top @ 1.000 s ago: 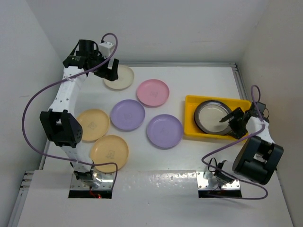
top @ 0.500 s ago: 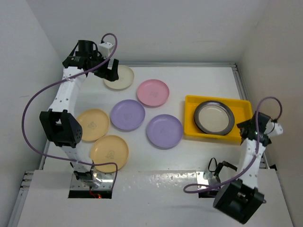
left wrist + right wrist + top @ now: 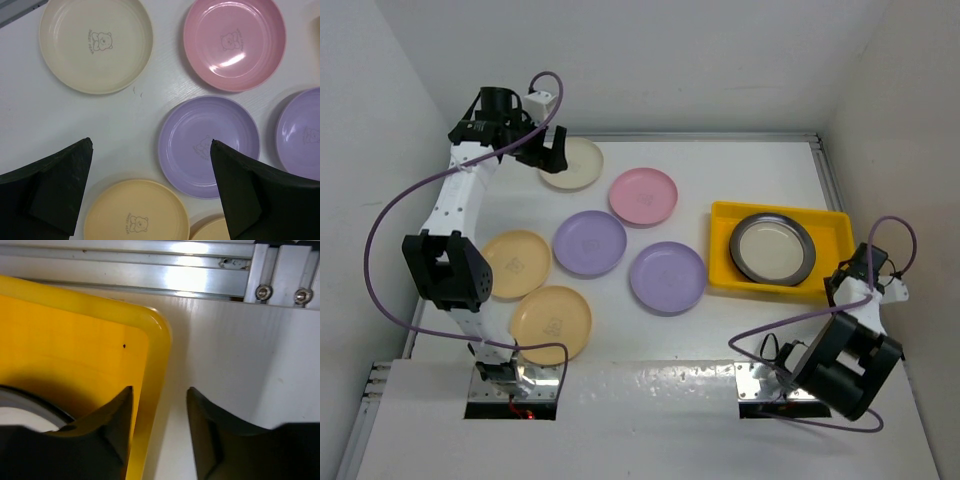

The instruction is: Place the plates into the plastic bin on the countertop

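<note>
Silver metal-rimmed round plate (image 3: 772, 248) lies in shallow yellow plastic bin (image 3: 721, 250); six coloured plates (image 3: 590, 243) on white surface (image 3: 760, 170). Right claw (image 3: 160, 390) half-spread, empty, astride bin corner: may snag rim, drag bin. Left claw (image 3: 151, 145) spread wide near cream plate (image 3: 578, 166).

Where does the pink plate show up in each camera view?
Top external: pink plate, upper middle of the table, left of the yellow bin.
Left wrist: pink plate, upper right.
Right wrist: not in it.
Shared landmark: the cream plate, to its left in both of those views.
</note>
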`<state>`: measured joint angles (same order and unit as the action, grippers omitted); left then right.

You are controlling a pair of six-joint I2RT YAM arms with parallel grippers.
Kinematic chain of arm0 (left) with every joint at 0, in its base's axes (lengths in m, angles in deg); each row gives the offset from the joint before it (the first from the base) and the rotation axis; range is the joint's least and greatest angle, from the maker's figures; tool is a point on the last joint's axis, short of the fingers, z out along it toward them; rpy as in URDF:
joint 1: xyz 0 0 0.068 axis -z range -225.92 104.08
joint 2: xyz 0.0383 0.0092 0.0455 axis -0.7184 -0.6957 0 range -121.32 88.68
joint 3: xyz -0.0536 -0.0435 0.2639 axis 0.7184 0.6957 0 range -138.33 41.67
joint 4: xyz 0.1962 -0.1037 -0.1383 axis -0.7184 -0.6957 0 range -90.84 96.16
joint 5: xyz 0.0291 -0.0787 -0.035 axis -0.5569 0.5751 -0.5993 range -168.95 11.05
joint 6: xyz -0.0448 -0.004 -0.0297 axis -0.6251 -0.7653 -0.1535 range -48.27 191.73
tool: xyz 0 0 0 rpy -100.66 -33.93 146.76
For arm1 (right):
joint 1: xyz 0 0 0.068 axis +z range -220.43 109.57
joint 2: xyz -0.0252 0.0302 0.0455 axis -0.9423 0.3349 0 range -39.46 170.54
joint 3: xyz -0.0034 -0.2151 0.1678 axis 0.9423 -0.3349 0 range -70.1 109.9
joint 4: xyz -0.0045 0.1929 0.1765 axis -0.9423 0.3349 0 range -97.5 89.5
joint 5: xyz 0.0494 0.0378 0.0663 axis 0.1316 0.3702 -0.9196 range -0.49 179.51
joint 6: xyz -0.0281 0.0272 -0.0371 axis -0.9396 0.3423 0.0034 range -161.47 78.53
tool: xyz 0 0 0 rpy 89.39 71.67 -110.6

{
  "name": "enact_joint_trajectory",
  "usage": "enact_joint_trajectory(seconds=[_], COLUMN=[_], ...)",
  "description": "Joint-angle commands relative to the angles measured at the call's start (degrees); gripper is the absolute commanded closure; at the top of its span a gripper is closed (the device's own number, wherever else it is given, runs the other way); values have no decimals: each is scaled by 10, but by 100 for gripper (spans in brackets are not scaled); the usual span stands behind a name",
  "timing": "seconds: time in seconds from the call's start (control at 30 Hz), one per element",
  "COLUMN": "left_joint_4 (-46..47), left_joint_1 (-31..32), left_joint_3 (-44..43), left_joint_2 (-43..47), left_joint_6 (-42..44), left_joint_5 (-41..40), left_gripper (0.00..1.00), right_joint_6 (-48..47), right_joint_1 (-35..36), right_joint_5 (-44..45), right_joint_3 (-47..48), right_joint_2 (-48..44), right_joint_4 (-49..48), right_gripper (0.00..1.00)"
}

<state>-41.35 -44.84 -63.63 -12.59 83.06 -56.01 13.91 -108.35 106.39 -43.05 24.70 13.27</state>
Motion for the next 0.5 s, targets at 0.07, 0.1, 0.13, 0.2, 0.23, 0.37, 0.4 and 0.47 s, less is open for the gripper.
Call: enact_joint_trajectory(seconds=[0.07, 0.1, 0.13, 0.2, 0.23, 0.37, 0.4, 0.47], left_joint_4=[10, 10, 10, 10, 10, 10, 10, 10], left_joint_1=[-20, -20, -20, -20, -20, -26, -26, -26], left_joint_3=[4, 4, 4, 4, 4, 4, 4, 10], left_joint_2=[20, 20, 20, 20, 20, 15, 15, 15], left_joint_6=[-1, -1, -1, -1, -1, -1, -1, -1], left_joint_5=[-1, -1, -1, -1, -1, -1, -1, -1], left_gripper=[0, 0, 0, 0, 0, 0, 0, 0], right_joint_6=[-4, -2, -3, -2, -3, 5, 10, 2], right_joint_1=[-1, -1, 0, -1, 0, -1, -2, 1], right_joint_5=[-13, -13, -10, -16, -13, -4, -6, -30], right_joint_3=[14, 13, 10, 8, 8, 26, 26, 19], right_joint_2=[50, 49, 52, 50, 51, 63, 67, 66], right_joint_4=[-73, -81, -91, -110, -119, -110, -114, -135], right_gripper=[64, 68, 75, 81, 85, 85, 87, 87])
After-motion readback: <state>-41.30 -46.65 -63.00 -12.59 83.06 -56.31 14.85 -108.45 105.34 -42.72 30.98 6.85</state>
